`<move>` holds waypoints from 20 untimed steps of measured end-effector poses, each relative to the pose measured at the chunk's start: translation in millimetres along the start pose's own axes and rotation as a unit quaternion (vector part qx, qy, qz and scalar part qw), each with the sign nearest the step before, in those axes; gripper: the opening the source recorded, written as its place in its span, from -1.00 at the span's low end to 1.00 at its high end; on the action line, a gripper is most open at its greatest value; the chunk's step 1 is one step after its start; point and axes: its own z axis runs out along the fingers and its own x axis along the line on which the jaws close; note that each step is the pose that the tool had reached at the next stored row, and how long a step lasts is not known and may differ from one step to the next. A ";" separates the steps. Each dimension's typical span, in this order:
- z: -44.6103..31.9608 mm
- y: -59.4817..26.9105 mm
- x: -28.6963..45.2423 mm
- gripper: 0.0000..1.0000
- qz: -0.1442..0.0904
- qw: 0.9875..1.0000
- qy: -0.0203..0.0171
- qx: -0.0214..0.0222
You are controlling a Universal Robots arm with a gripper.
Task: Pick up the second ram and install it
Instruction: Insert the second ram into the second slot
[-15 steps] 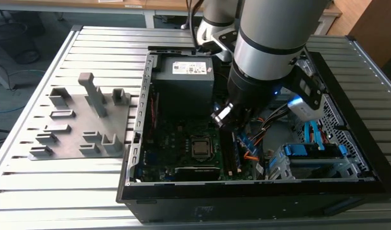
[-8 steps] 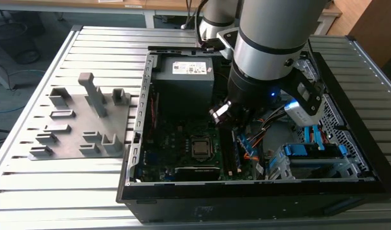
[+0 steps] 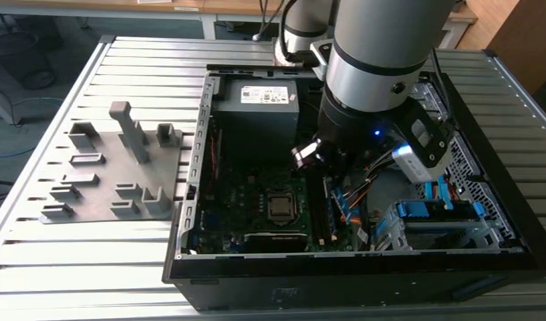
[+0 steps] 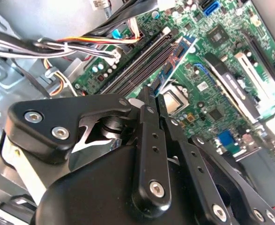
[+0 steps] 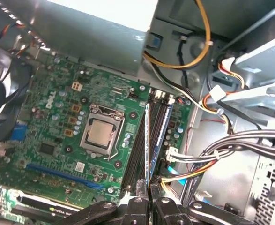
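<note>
Exterior view: open PC case (image 3: 188, 200) lies on slatted table (image 3: 148, 60). A grey fixture tray (image 3: 94, 200) w/ blocks sits outside the case, well apart from the CPU socket (image 3: 279, 204). PSU (image 3: 259, 107) is inside the case, beyond the socket. Arm (image 3: 379, 60) reaches steeply into the case, gripper (image 3: 313, 160) low over the mobo, just beside the socket on the side of the orange/blue cables (image 3: 349, 204).

First wrist view: fingers (image 5: 137, 208) are pressed together, pinching the second ram (image 5: 148, 140), seen edge-on. It runs along the memory slots (image 5: 137, 145) just beside the socket, on the side away from the black fan (image 5: 1, 93). Can't tell if it's seated. Twin stick (image 5: 161, 133) is just beside it, farther from the socket. Wire bundle (image 5: 221, 154) crowds in beyond that.

Second wrist view: black linkage and closed fingers point along the slots, socket close by. Loose wires (image 4: 81, 44) lie on the slots' far side from the socket.
</note>
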 end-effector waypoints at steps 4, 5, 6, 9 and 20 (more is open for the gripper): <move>0.0 0.0 0.0 -0.73 0.026 1.000 -0.001 0.002; 0.1 0.0 0.0 -0.73 0.033 0.999 -0.001 0.002; 0.1 0.0 0.0 -0.73 0.040 0.999 -0.001 0.002; 0.1 0.0 0.0 -0.73 0.059 0.998 -0.002 0.004; 0.1 0.0 0.0 -0.73 0.118 0.993 -0.004 0.007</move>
